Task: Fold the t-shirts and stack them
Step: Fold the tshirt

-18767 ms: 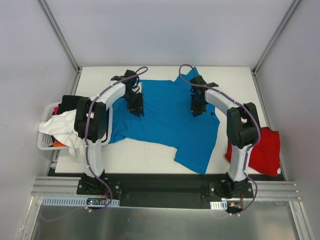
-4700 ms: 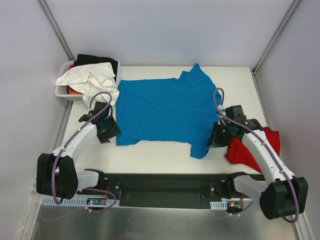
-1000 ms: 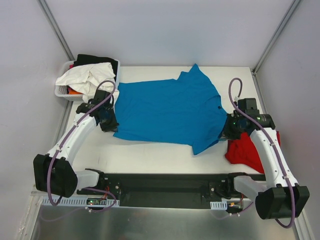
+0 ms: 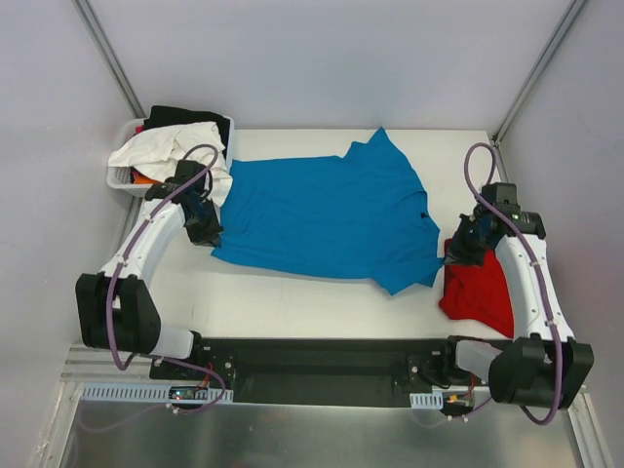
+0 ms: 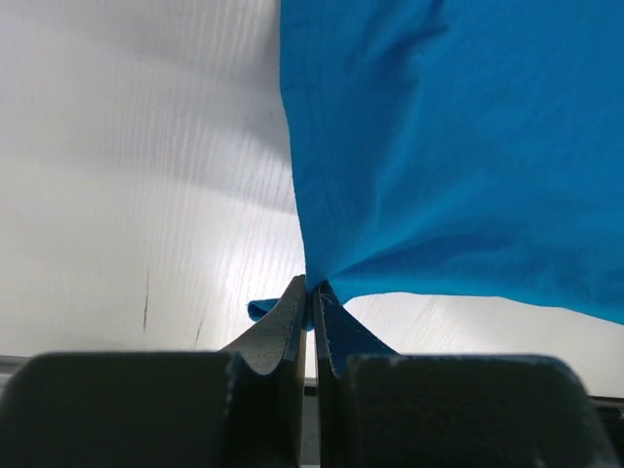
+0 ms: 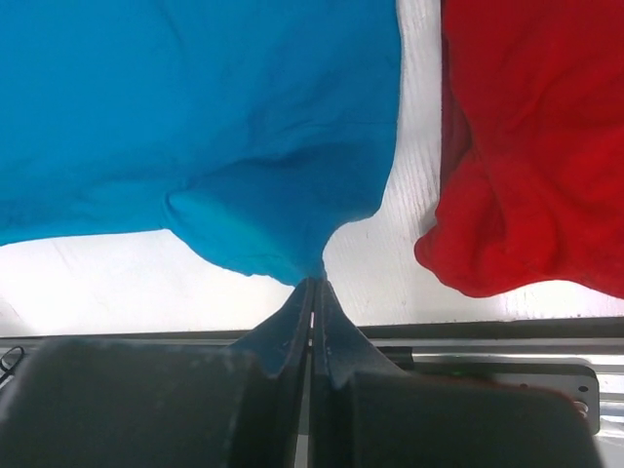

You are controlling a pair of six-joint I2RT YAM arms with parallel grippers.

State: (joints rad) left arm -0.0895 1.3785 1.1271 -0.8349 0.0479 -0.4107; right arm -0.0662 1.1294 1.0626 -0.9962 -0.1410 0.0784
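Both end effectors are clamped on the blue shirt (image 4: 327, 210), one at each side. The left end effector (image 5: 310, 292) pinches the left edge, and its wrist view shows a small tuck of cloth between the closed fingers, with the fabric spreading away from it. The right end effector (image 6: 314, 285) is clenched on the right edge. It sits just beside the red shirt (image 4: 483, 292), with a strip of bare table between them.

The blue shirt lies spread across the middle of the table (image 4: 292, 292), mostly flat, one corner peaking toward the far edge. Gripping opposite edges looks meant to tension the cloth so it flattens before you fold.

The red shirt sits crumpled at the near right of the table, unfolded and out of the fold area. The basket (image 4: 117, 178) at far left holds white cloth (image 4: 171, 151) and black cloth, so leave those alone.

My read is that you're at spread and align, with no fold made yet. Watch the right grip: pull further right and you may drag blue cloth onto the red shirt
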